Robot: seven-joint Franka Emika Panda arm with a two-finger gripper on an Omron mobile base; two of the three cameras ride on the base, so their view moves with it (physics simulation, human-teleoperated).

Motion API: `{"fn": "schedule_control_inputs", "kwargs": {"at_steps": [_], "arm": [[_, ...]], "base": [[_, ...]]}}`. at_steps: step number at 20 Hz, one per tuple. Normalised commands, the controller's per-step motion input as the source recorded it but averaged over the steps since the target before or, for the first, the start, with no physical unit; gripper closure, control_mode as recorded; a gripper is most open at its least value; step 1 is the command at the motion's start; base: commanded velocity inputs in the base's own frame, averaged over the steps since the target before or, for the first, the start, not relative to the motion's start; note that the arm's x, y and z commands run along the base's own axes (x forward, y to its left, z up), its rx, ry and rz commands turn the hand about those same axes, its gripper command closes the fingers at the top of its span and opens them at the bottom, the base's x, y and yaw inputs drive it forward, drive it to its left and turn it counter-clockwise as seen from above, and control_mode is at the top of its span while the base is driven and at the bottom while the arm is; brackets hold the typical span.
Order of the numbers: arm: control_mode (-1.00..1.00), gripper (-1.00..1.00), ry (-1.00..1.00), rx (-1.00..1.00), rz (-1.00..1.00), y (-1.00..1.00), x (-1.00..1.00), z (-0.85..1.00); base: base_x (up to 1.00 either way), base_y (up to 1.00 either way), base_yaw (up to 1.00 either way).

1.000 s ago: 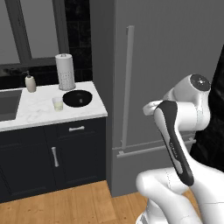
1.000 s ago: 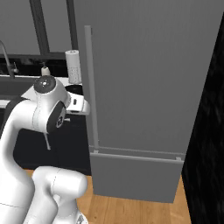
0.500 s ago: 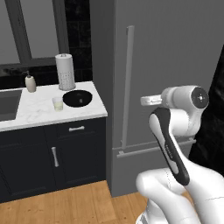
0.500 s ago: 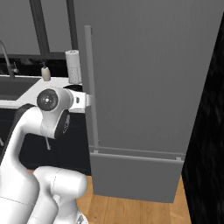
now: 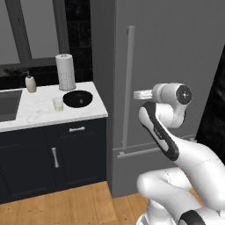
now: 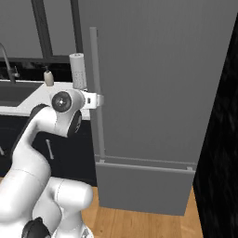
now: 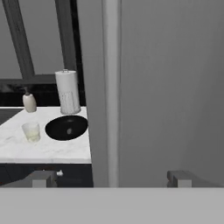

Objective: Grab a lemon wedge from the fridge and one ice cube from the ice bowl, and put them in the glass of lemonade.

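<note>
Grey fridge (image 7: pixel 166 87) handle (image 7: pixel 111 87) — ahead of spread pincer (image 7: pixel 111 178) tips

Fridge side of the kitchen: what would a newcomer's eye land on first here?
First the tall grey fridge, door shut, with the open gripper lined up on its long vertical handle, not yet touching it. Then the marble counter to the fridge's left, where the black ice bowl sits beside the small glass of lemonade, with a paper-towel roll behind them.

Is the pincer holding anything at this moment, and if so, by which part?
Nothing is held. The pincer is open, its fingertips standing short of the fridge handle without touching it; the fridge is shut.
</note>
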Motion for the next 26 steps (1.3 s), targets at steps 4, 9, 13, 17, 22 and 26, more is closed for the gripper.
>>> {"fn": "schedule_control_inputs", "kwargs": {"at_steps": [4, 9, 13, 17, 22, 26], "arm": [[-1.0, -1.0, 0.09, 0.0, 0.0, 0.02, 0.93, 0.0], [-1.0, -1.0, 0.04, 0.0, 0.0, 0.01, 0.89, 0.0], [-1.0, -1.0, 0.01, 0.0, 0.0, 0.0, 0.83, 0.0], [-1.0, -1.0, 0.0, 0.0, 0.0, 0.0, 0.76, 0.0], [-1.0, -1.0, 0.0, 0.0, 0.0, 0.0, 0.75, -0.02], [-1.0, -1.0, 0.0, 0.0, 0.0, 0.04, 0.78, -0.13]], "base": [[0.0, 0.0, 0.0], [0.0, 0.0, 0.0], [0.0, 0.0, 0.0], [0.0, 0.0, 0.0], [0.0, 0.0, 0.0], [0.0, 0.0, 0.0]]}}
